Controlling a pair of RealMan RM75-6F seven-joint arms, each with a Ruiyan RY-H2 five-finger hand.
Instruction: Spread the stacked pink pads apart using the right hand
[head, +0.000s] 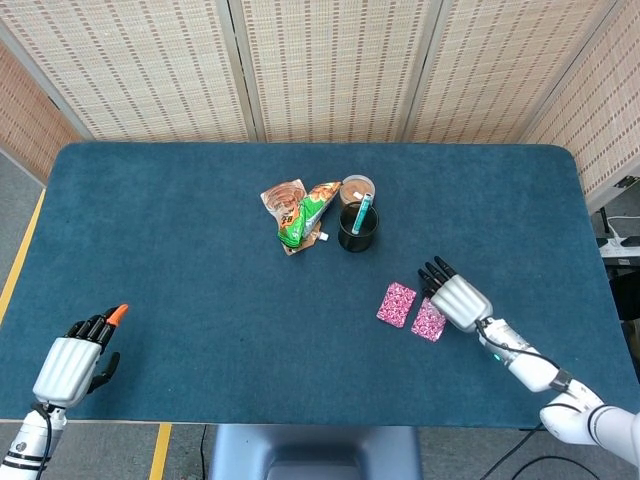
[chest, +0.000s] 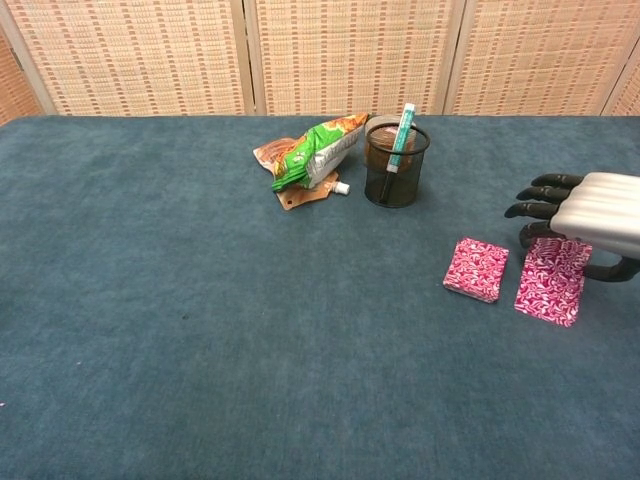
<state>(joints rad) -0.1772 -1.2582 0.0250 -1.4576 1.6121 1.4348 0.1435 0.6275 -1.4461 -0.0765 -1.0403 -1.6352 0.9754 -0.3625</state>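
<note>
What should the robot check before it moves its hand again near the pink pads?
1. Pads no longer stacked: ok. The left pink pad lies on the table, and the right pink pad is in the right hand.
2. Gap between the pads: ok, a narrow strip of table shows between them.
3. Right hand free of the right pad: no. It holds the pad's far edge.
4. Room to pull back: ok. The black cup and the snack bags sit well away.
5. Left hand out of the way: ok, at the table's near left edge.
</note>
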